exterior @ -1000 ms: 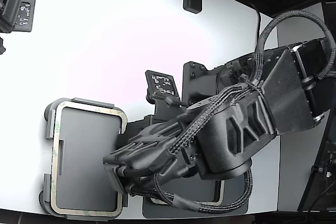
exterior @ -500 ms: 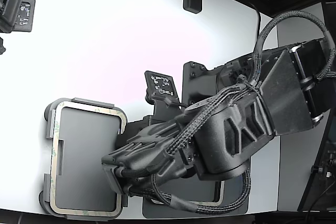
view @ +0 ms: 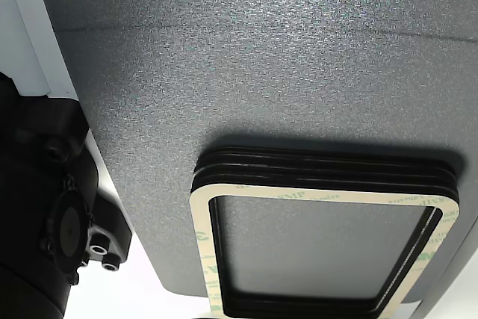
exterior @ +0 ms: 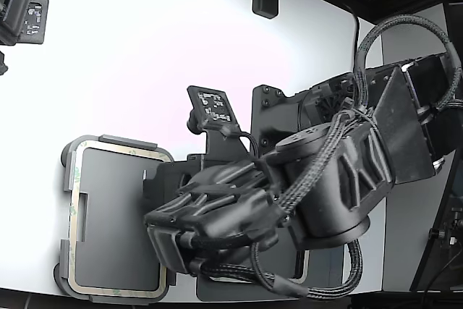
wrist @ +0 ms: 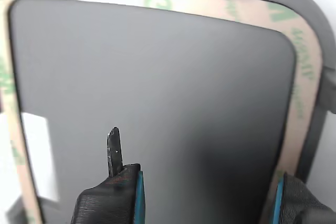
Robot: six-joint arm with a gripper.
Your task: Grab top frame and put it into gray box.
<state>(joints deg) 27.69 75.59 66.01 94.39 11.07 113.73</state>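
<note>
The top frame lies seated in the gray box at the exterior view's near left, its long axis running near to far. The box rim wraps all four sides closely, with a stepped notch on the left wall. To the right, the gripper hangs over the frame's right long edge; in the wrist view the jaws stand spread apart with nothing between them, the frame's hollow centre below. Further right, a stack of like frames rests on the dark mat. Judged: placement looks done; open table lies far of the box for withdrawal.
</note>
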